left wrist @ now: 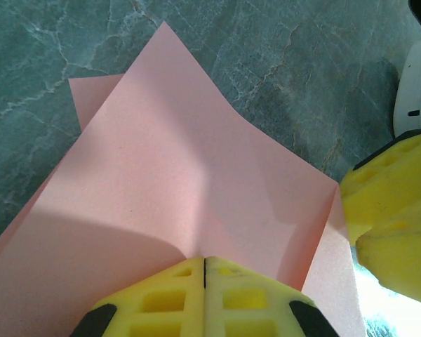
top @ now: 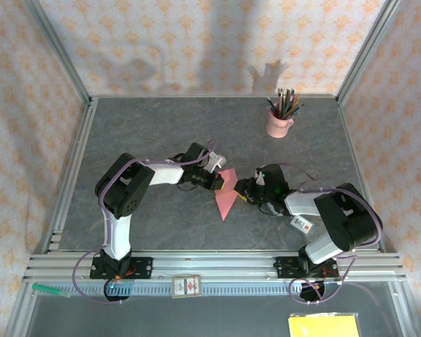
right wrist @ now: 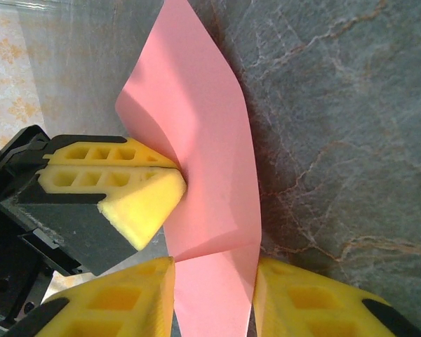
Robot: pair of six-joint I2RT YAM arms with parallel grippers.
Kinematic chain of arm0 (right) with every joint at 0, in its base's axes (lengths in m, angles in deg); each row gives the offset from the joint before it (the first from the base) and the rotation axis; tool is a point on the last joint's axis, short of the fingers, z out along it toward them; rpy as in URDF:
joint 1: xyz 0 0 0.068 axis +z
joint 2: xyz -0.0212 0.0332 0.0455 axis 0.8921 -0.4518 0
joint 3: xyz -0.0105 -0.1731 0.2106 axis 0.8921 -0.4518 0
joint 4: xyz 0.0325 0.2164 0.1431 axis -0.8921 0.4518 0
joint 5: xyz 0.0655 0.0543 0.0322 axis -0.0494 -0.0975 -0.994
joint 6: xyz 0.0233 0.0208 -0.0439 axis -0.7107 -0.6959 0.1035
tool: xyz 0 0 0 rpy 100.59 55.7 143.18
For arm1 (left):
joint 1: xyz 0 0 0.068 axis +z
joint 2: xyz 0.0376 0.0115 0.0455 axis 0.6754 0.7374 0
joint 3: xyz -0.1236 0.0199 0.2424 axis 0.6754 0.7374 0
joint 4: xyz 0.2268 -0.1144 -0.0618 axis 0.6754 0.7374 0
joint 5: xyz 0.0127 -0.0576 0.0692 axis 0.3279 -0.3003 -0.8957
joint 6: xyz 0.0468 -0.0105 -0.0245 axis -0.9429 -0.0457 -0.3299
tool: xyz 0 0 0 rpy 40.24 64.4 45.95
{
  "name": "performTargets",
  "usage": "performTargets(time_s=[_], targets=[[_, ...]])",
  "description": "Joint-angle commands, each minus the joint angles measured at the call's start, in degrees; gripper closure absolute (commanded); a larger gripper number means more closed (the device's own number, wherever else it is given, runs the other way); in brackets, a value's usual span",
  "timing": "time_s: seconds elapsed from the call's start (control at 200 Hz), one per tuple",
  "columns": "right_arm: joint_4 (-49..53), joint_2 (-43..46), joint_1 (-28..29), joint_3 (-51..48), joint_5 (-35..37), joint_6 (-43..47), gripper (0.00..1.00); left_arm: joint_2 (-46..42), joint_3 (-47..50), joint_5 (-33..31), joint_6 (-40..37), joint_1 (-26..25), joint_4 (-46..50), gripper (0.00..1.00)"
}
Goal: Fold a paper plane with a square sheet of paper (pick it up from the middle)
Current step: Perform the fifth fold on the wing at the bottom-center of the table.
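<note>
The square sheet of paper [top: 226, 195] is salmon pink and creased into a pointed shape at the middle of the table, between the two arms. My left gripper [top: 217, 181] is shut on its upper left edge. In the left wrist view the yellow fingertips [left wrist: 205, 263] meet on the paper [left wrist: 175, 168], which bulges up from the pinch. My right gripper [top: 240, 189] comes in from the right. In the right wrist view its fingers [right wrist: 214, 281] stand apart with a strip of the paper [right wrist: 203, 140] lying between them, its edges at both pads. The left gripper's fingers [right wrist: 126, 182] show just beyond.
A pink cup of pencils [top: 279, 121] stands at the back right. A yellow pad [top: 324, 326] and a small white card [top: 186, 287] lie in front of the aluminium rail at the near edge. Patterned walls and frame posts close in the table.
</note>
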Motion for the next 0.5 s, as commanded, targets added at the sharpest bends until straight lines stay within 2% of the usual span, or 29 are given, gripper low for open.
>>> performTargets(time_s=[0.0, 0.15, 0.495], targets=[[-1.48, 0.02, 0.2, 0.02, -0.5, 0.52, 0.67, 2.77, 1.05, -2.0, -0.74, -0.2, 5.47, 0.96], [-4.89, 0.42, 0.58, -2.17, -1.44, -0.7, 0.7, 2.76, 1.08, -2.17, -0.65, -0.19, 5.52, 0.96], [-5.91, -0.74, 3.25, -2.54, -0.57, -0.29, 0.77, 2.84, 0.96, -2.22, -0.65, -0.25, 5.69, 0.96]])
